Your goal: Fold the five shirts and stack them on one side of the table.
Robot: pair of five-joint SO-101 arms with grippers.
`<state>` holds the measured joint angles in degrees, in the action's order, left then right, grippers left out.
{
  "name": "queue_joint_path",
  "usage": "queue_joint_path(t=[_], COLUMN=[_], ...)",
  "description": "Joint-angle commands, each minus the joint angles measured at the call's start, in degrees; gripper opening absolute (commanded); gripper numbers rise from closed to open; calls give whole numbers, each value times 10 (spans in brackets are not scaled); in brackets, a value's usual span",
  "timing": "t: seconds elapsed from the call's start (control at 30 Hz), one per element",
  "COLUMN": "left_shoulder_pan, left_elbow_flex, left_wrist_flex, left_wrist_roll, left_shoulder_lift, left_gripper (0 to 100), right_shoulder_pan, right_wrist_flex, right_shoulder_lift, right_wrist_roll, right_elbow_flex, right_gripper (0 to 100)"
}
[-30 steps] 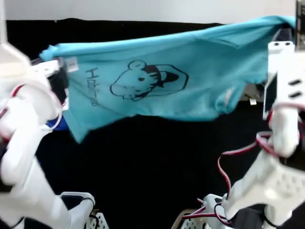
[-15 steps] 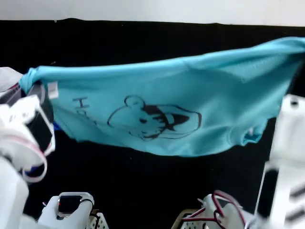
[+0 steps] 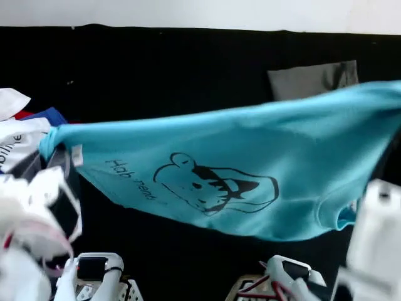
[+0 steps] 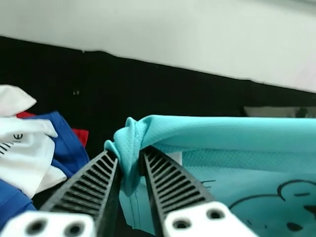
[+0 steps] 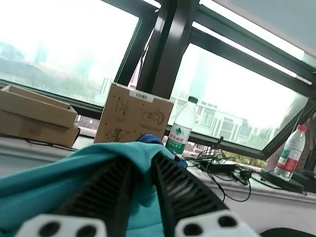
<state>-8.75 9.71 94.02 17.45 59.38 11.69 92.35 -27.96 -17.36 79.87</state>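
partly cut off, the teal shirt (image 3: 250, 157) half hides a folded grey shirt (image 3: 311, 79)

The teal shirt (image 3: 238, 169) hangs stretched left to right above the middle of the table (image 3: 163, 69). It is pinched at its ends by the left gripper (image 4: 129, 168) and the right gripper (image 5: 140, 182), and it bars the way across. Beyond it, bare black table gives room at far centre. A shirt pile (image 3: 22, 125) crowds the left edge, and a grey shirt (image 3: 312, 80) lies far right.
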Motion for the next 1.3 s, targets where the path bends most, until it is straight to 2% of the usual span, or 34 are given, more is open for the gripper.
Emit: queue_joint_path(t=[0.0, 0.17, 0.3, 0.4, 0.57, 0.7, 0.8, 0.9, 1.1, 1.27], left_shoulder_pan=[-13, -14, -20, -45, -50, -50, -50, -50, -49, -50], left_elbow_flex=[-36, -63, -90, -150, -234, -255, -210, -113, 79, 137], left_wrist_flex=[-18, -27, -55, -102, -185, -274, -319, -316, -257, -224], left_wrist_roll=[-4, -4, -4, -4, -4, -4, -4, -4, -4, -2], left_shoulder_lift=[59, 109, 96, 51, -70, -194, -290, -384, -560, -673], left_gripper=[8, 8, 8, 8, 8, 8, 8, 8, 8, 8], right_shoulder_pan=[0, 0, -2, -52, -154, -177, -176, -176, -175, -177], right_wrist_flex=[0, 0, -6, -9, -22, -127, -224, -257, -257, -229], right_shoulder_lift=[-18, -18, 11, 47, 146, 263, 335, 384, 444, 483], right_wrist_roll=[4, 6, 8, 8, 8, 8, 7, 6, 4, 4], right_elbow_flex=[0, -9, -79, -138, -273, -390, -392, -355, -262, -268], right_gripper=[5, 5, 5, 5, 5, 5, 5, 5, 5, 5])
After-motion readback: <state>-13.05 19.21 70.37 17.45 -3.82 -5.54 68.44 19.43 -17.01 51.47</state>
